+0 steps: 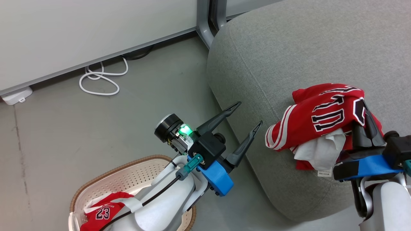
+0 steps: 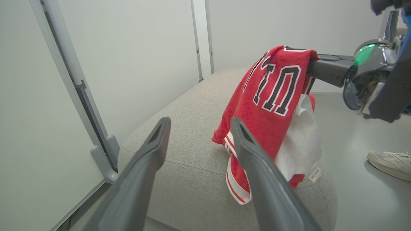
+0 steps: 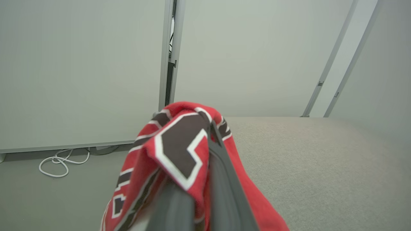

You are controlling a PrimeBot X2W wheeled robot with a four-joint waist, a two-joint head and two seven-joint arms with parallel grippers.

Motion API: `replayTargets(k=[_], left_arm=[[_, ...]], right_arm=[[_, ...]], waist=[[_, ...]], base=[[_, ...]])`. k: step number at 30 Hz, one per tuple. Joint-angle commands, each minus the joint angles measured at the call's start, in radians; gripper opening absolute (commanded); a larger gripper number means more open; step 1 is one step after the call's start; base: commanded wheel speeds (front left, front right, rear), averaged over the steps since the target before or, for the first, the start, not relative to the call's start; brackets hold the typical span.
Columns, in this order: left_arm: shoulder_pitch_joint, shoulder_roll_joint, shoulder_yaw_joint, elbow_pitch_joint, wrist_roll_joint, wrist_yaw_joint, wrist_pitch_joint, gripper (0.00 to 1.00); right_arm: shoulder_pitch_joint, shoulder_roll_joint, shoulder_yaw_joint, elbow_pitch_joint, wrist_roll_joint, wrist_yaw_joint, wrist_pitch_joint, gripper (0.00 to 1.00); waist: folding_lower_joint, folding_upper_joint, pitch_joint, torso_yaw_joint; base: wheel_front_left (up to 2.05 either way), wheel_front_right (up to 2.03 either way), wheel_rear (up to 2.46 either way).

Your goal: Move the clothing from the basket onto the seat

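My right gripper (image 1: 365,112) is shut on a red garment (image 1: 324,112) with large black-and-white block letters and a white lining. It holds the garment above the grey seat (image 1: 289,57), near the seat's front edge. The cloth drapes down (image 2: 273,96) and its striped hem reaches the cushion (image 2: 192,154). In the right wrist view the garment (image 3: 173,147) wraps over my shut fingers (image 3: 221,179). My left gripper (image 1: 249,113) is open and empty, left of the garment and above the seat's rounded edge. The basket (image 1: 128,170) stands on the floor at lower left, holding a red garment marked "23" (image 1: 102,211).
A white coiled cable (image 1: 99,80) and a white box (image 1: 16,95) lie on the floor by the wall. A metal panel post (image 1: 205,29) stands behind the seat. A person's pale shoe (image 2: 390,163) rests on the floor beyond the seat.
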Motion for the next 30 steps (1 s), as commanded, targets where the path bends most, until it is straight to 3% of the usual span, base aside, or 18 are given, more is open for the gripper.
replayTargets(k=[1,12,20,30], left_arm=[[0.004,0.007,0.005,-0.002,0.007,-0.005,-0.003,1.0],[-0.011,0.007,0.019,-0.007,0.012,-0.008,-0.003,1.0],[-0.049,0.021,0.028,-0.01,0.031,-0.01,-0.003,1.0],[-0.162,0.031,0.017,-0.006,0.06,-0.013,-0.002,1.0]], right_arm=[[0.01,-0.001,-0.001,-0.006,0.006,0.0,-0.001,0.0],[-0.026,-0.001,-0.004,-0.038,0.034,0.0,-0.001,0.0],[-0.164,-0.004,-0.047,-0.094,0.073,0.0,-0.001,0.0],[-0.439,-0.111,-0.199,-0.131,0.096,0.0,-0.001,0.0]], waist=[[0.0,-0.0001,0.002,-0.003],[0.0,-0.0001,0.023,-0.001],[0.0,-0.0001,0.097,0.006],[0.0,-0.0001,0.292,0.062]], base=[[0.0,0.0,0.0],[0.0,0.0,0.0],[0.0,0.0,0.0],[0.0,0.0,0.0]])
